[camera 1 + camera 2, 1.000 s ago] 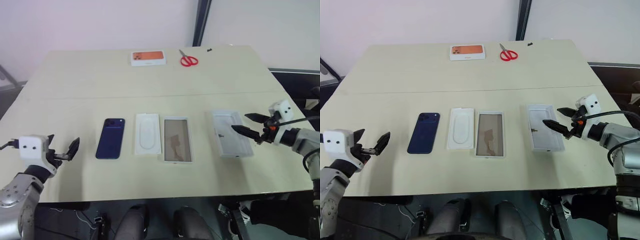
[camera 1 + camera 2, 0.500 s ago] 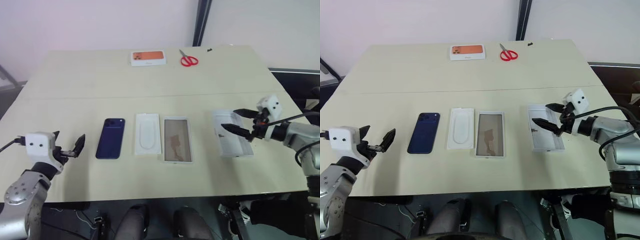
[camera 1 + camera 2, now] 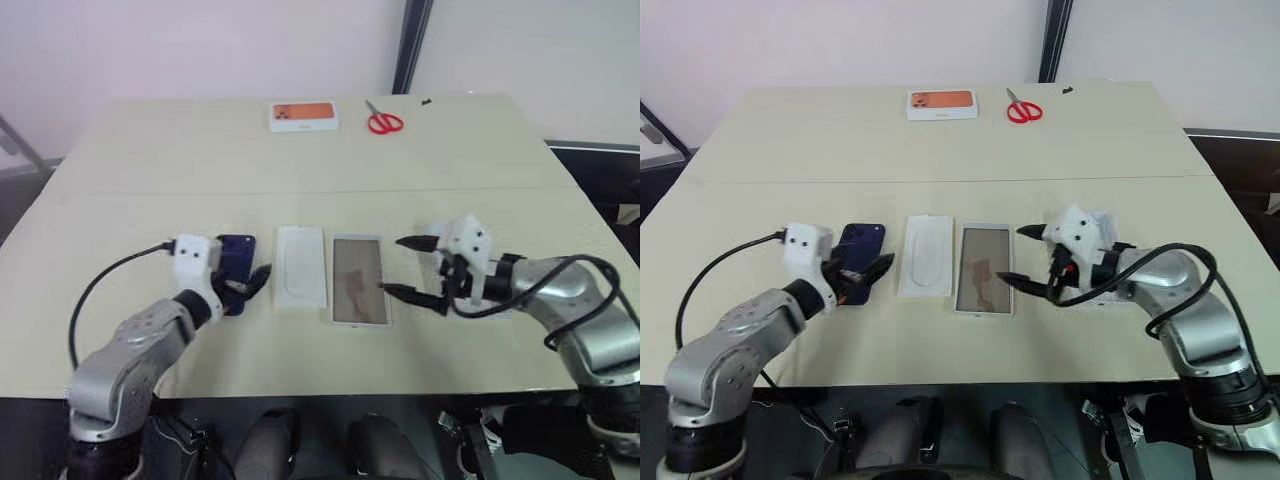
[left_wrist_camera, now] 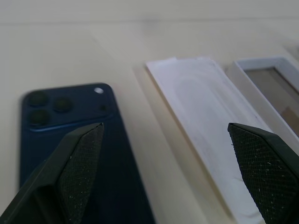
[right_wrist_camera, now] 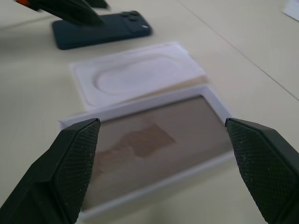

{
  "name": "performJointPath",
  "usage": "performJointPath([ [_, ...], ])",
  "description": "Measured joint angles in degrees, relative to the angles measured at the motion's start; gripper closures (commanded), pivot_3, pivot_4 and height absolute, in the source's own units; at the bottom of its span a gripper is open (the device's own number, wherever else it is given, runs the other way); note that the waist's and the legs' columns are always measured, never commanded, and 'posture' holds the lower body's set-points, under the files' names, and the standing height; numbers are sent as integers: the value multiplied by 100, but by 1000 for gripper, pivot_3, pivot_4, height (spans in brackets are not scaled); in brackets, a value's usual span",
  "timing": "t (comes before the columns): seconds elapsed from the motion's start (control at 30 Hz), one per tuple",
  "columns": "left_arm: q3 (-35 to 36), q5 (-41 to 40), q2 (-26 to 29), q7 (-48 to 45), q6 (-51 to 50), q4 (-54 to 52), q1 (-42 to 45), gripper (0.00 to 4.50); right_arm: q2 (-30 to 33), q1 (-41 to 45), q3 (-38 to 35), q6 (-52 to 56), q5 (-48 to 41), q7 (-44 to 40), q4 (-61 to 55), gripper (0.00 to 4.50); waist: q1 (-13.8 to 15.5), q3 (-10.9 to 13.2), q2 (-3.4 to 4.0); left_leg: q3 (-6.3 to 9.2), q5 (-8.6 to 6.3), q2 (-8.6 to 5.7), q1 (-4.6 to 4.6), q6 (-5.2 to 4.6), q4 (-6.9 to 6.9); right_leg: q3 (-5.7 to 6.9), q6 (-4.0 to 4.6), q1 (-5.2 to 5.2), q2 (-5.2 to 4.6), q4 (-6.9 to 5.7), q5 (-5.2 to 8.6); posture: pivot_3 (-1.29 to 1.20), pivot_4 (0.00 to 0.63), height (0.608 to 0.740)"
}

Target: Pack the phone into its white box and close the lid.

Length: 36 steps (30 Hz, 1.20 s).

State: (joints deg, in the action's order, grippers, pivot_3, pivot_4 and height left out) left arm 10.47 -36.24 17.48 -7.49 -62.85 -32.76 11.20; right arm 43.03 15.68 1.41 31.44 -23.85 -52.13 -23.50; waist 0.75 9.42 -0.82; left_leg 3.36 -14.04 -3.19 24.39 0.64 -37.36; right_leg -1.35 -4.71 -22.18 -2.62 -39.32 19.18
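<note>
The navy-blue phone lies back up on the table, camera cluster at its far end. My left gripper hovers open over the phone's near end; in the left wrist view one finger is above the phone and the other above the insert. The white box lies open with a glossy grey-brown inside. My right gripper is open and empty at the box's right edge, pointing across it, its fingers framing the box in the right wrist view. The lid lies under my right hand, mostly hidden.
A flat white insert with an oval outline lies between the phone and the box. At the table's far side are a white box with an orange picture and red scissors.
Both arms have swung inward. The left gripper moved right, from the table's left edge to over the phone. The right gripper moved left, from over the lid to the box's right edge.
</note>
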Motion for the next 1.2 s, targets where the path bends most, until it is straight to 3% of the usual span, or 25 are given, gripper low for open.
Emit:
performJointPath([
  [0.07, 77, -240, -445, 275, -532, 88, 353, 27, -136, 30, 107, 30, -2, 32, -93, 0, -1, 1, -4, 1, 0, 0, 0, 0, -3, 1, 0, 2, 1, -1, 0, 0, 150, 740],
  [0.27, 378, -445, -1074, 790, -1773, 356, 814, 27, -198, 91, 266, 9, 71, 88, -78, 0, -19, 2, -4, 0, 2, 0, 0, 4, -1, -1, 0, -2, 5, -3, 0, 0, 150, 740],
  [0.57, 891, -309, -1490, 1027, -2549, 459, 1153, 27, -197, 44, 265, -220, 196, 80, 71, 0, -5, 2, -5, 0, 8, 0, -1, 15, -3, -1, 0, 1, 4, -2, 0, 0, 150, 740],
  [0.67, 1079, -303, -1676, 996, -2710, 468, 1200, 832, -197, -4, 265, -285, 286, 105, 98, 0, -5, 2, -5, -1, 10, 0, 0, 17, -4, -1, 0, 1, 4, -2, 0, 0, 150, 740],
  [0.9, 1233, -69, -1776, 965, -2841, 562, 1270, 4306, -196, -196, 265, -318, 343, 147, 96, 0, -7, 2, -6, -1, 11, 0, 0, 19, -3, -1, 0, 1, 4, -2, 0, 0, 150, 740],
  [1.2, 1583, 208, -1834, 920, -2751, 579, 1463, 4414, -188, -234, 254, -318, 344, 166, 90, 0, -6, 2, -6, -1, 11, 0, -1, 20, -2, -1, 0, 0, 4, -2, 0, 0, 150, 740],
])
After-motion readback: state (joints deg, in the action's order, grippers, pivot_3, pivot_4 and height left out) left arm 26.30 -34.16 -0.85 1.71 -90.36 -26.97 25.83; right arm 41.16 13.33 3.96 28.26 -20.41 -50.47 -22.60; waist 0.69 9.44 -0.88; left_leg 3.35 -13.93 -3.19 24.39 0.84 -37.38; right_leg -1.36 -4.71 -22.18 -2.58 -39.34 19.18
